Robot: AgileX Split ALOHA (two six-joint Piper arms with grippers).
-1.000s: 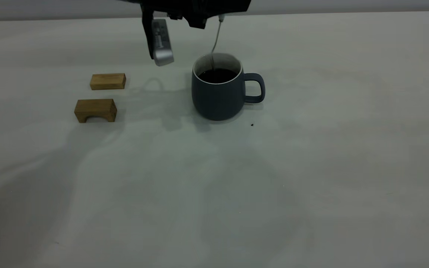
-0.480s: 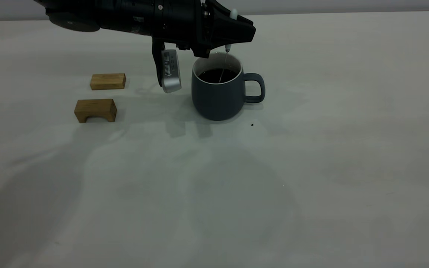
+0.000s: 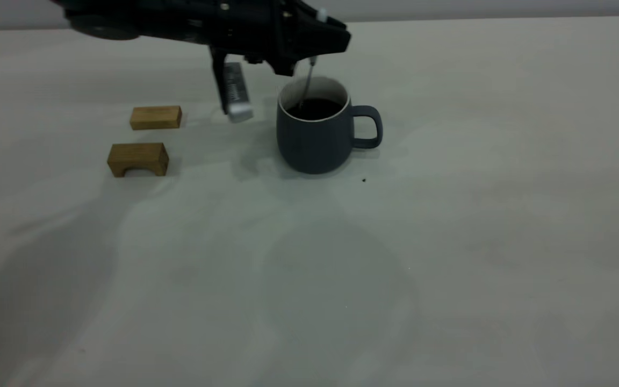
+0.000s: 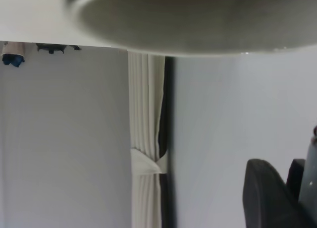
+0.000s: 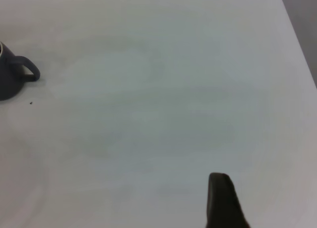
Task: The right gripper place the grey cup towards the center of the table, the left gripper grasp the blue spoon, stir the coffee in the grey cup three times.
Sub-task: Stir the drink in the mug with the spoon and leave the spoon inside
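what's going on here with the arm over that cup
The left gripper holds the blue spoon upright over the grey cup, with the spoon's lower end down in the coffee, so it looks like stirring. The cup stands on the table with its handle away from the arm. Two wooden blocks lie off to the other side. The right gripper is well away from the cup, above bare table.

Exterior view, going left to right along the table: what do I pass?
Arched wooden block → flat wooden block → silver camera block under the left gripper → grey cup → dark speck.
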